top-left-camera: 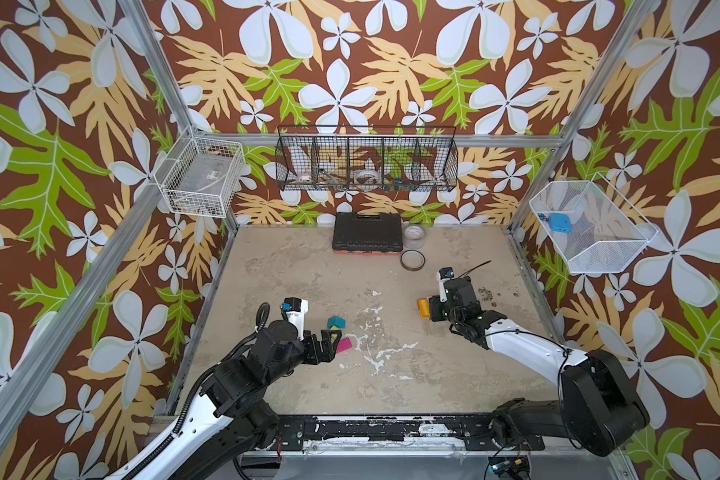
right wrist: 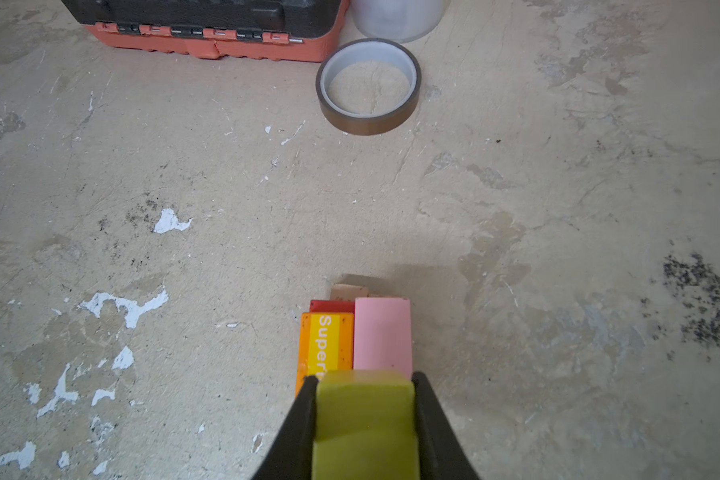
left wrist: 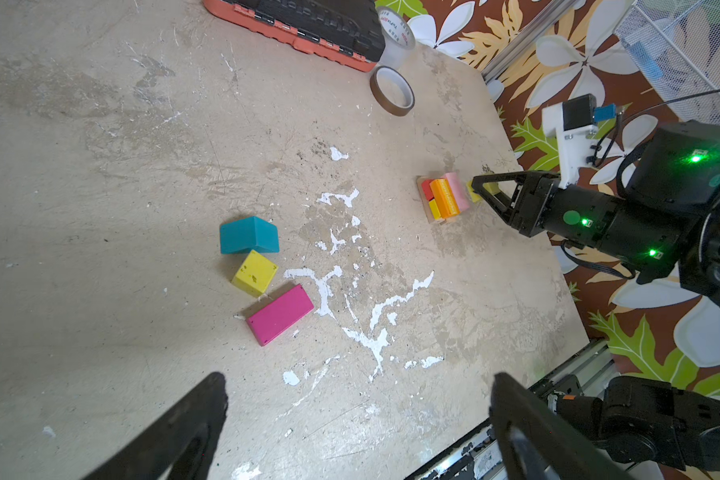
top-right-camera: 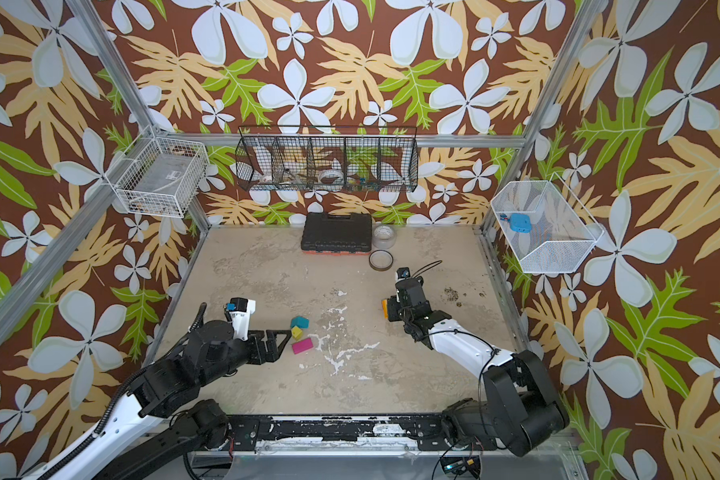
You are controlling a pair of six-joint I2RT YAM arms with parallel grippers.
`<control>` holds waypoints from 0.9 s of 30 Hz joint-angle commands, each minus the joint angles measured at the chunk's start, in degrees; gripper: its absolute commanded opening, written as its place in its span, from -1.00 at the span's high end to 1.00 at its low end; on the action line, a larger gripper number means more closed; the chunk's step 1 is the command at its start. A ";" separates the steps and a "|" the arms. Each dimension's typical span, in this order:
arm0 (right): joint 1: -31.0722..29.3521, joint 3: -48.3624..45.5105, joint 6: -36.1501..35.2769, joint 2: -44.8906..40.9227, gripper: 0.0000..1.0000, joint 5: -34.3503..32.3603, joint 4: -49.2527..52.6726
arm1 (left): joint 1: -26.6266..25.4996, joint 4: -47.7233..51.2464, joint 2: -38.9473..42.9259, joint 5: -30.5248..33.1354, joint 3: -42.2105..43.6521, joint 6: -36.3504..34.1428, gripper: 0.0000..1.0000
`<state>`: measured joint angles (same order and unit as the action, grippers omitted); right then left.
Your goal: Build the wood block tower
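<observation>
The wood block tower (left wrist: 443,199) is a low stack near the table's right side. An orange block (right wrist: 325,345), a pink block (right wrist: 382,334) and a red block (right wrist: 331,306) lie on a tan plank (right wrist: 350,291). My right gripper (right wrist: 364,378) is shut on a yellow-green cube (right wrist: 364,411), right against the stack's near end. On the left, a teal roof block (top-right-camera: 299,322), a yellow cube (top-right-camera: 296,332) and a magenta block (top-right-camera: 302,345) lie loose together. My left gripper (top-right-camera: 283,343) stands open and holds nothing, just left of them.
A black and orange tool case (top-left-camera: 368,231) sits at the table's back edge with a clear tape roll (top-left-camera: 415,237) beside it. A brown tape roll (top-left-camera: 412,260) lies in front of that one. Wire baskets (top-left-camera: 366,164) hang on the walls.
</observation>
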<state>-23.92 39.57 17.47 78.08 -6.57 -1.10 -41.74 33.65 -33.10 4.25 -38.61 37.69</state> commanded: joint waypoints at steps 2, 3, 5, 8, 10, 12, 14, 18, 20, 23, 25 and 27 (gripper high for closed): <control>0.00 1.02 -0.93 1.10 0.75 -1.19 0.55 | -0.01 -0.68 0.50 0.40 0.03 0.29 -1.00; 0.02 1.20 -0.92 1.33 0.75 -1.57 0.73 | -0.01 -0.62 0.74 0.40 0.03 0.29 -1.00; 0.03 1.37 -0.82 1.56 0.74 -2.25 1.00 | -0.01 -0.67 0.66 0.40 0.07 0.32 -1.00; 0.02 1.47 -0.61 1.86 0.73 -2.78 1.10 | -0.01 -0.69 0.37 0.15 0.11 0.29 -1.00; 0.08 1.69 -0.60 2.29 0.71 -2.97 1.19 | -0.01 -0.63 0.47 0.24 0.11 0.28 -1.00; 0.04 2.02 -0.57 2.92 0.71 -2.97 1.40 | -0.01 -0.64 0.67 0.38 0.11 0.28 -1.00; 0.05 2.41 -0.52 3.48 0.72 -3.09 1.63 | 0.02 -0.64 0.65 0.39 0.11 0.44 -1.00; -0.02 2.88 -0.60 4.17 0.72 -3.27 1.94 | -0.01 -0.65 0.75 0.37 0.19 0.44 -1.00; 0.05 2.97 -0.60 4.57 0.72 -3.28 1.98 | 0.01 -0.68 0.81 0.34 0.20 0.43 -1.00; 0.01 3.47 -0.51 5.36 0.72 -3.19 2.33 | -0.01 -0.67 0.99 0.41 0.20 0.45 -1.00; 0.02 3.80 -0.51 5.93 0.72 -3.10 2.64 | 0.03 -0.67 0.97 0.40 0.20 0.45 -1.00; 0.01 4.01 -0.51 6.16 0.72 -3.01 2.79 | -0.01 -0.73 1.02 0.41 0.22 0.45 -1.00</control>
<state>-23.90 43.09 17.12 83.90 -9.21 1.37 -41.74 33.65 -32.23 4.25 -38.50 37.89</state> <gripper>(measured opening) 0.283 0.998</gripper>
